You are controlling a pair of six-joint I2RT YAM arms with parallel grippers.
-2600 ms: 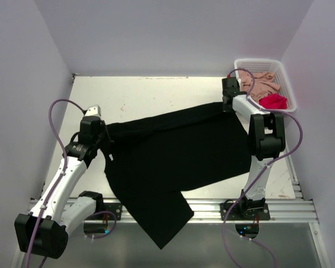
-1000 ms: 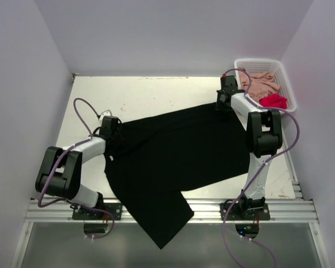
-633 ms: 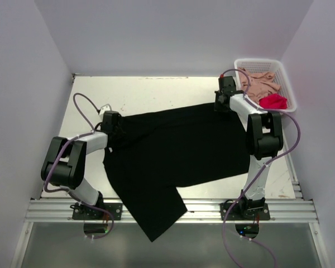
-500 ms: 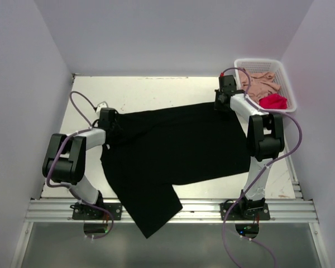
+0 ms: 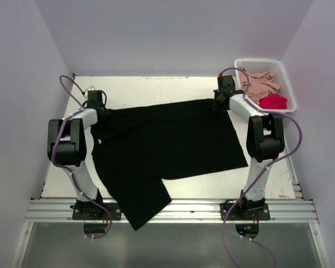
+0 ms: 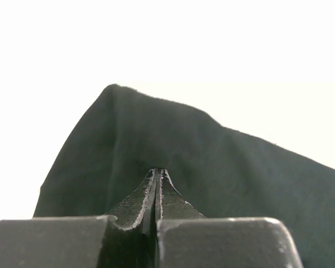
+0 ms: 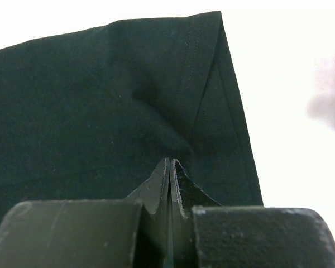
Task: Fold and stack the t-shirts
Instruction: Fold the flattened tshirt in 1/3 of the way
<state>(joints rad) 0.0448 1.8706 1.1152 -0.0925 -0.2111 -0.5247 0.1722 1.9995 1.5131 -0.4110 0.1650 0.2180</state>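
One flap of the black t-shirt (image 5: 167, 145) hangs over the near edge of the table (image 5: 156, 89); the rest lies spread across the middle. The left gripper (image 6: 157, 174) is clenched on its far-left corner, the right gripper (image 7: 168, 163) on its far-right corner. Far right, the pink t-shirt (image 5: 261, 85) and red t-shirt (image 5: 273, 101) wait in the basket (image 5: 257, 60). This looks like flattening before the first fold; next, drawing the cloth farther, taut, should bring the flap onto the table.

Plain black shirt (image 5: 173, 139) at both jaws. Basket (image 5: 259, 61) white, lattice-patterned. Pink shirt (image 5: 261, 85) dusty, red shirt (image 5: 274, 101) bright. Table (image 5: 151, 89) off-white.
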